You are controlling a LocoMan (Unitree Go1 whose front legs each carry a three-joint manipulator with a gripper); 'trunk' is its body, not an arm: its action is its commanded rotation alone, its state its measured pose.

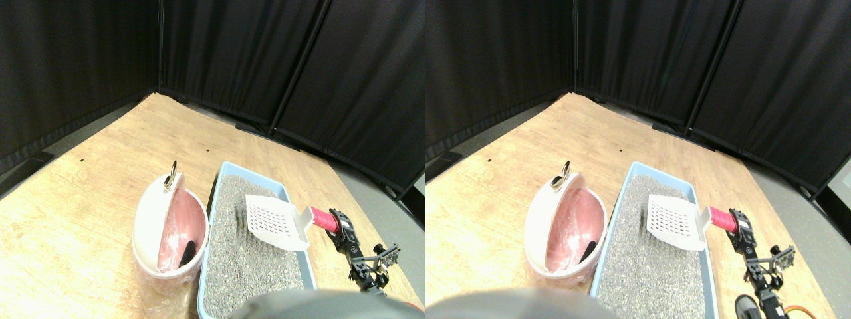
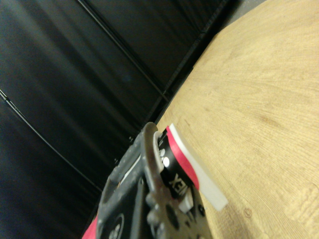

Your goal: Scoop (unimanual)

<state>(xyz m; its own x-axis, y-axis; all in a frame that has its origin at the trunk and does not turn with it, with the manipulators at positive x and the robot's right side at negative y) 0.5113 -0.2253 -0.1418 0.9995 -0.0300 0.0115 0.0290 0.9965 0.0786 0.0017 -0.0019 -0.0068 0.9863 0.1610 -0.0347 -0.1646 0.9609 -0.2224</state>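
A white slotted scoop (image 1: 272, 220) hangs level above the grey litter (image 1: 246, 266) in a light blue litter tray (image 1: 308, 264), with nothing visible on its blade. Its red-wrapped handle (image 1: 324, 219) points right, and my right gripper (image 1: 339, 227) is shut on it. Left of the tray stands a white bin (image 1: 147, 219) with a pink liner, its lid tipped open. A dark lump (image 1: 187, 252) lies inside the bin. In the wrist view the red handle (image 2: 180, 155) and a white edge of the scoop (image 2: 207, 186) run beside the dark jaw.
The tray and bin sit on a wooden floor (image 1: 86, 199) enclosed by black curtains (image 1: 233, 53). Grey flooring (image 1: 392, 219) lies to the right of the wood. The bin touches the tray's left wall.
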